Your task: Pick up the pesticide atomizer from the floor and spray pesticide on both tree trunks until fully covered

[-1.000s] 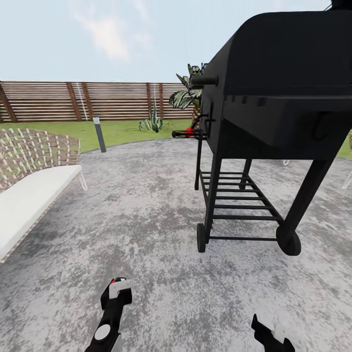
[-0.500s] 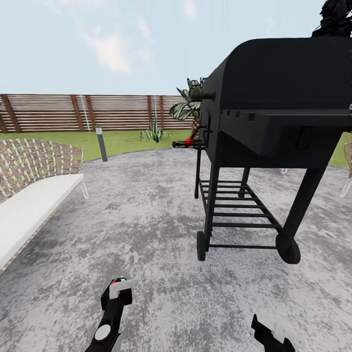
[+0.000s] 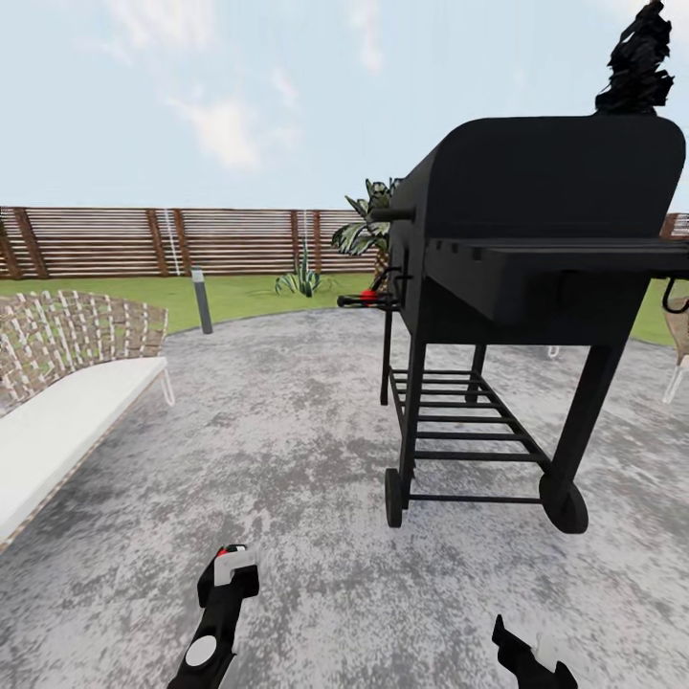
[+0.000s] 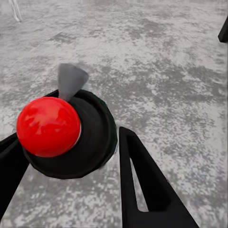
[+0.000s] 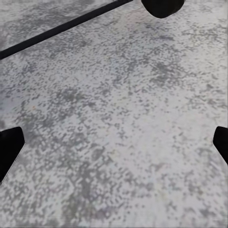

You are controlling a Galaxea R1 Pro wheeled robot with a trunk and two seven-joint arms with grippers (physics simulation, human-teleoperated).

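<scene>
Underfoot mottled grey paving [image 3: 287,431], boxy black grill [image 3: 536,239]

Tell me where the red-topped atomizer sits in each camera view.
Head view: atomizer at the bottom left, in the left tool.
Left wrist view: its red knob and black body between the tool's fingers.
Right wrist view: open right tool over paving.
Shared landmark: the mottled grey paving.

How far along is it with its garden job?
Pickup looks done: the red-topped black pesticide atomizer sits between the left jaws. The right jaws are open and empty over the grey paved patch. Spraying both tree trunks is left; ahead stand a black barbecue grill and the brown slat fence.
</scene>
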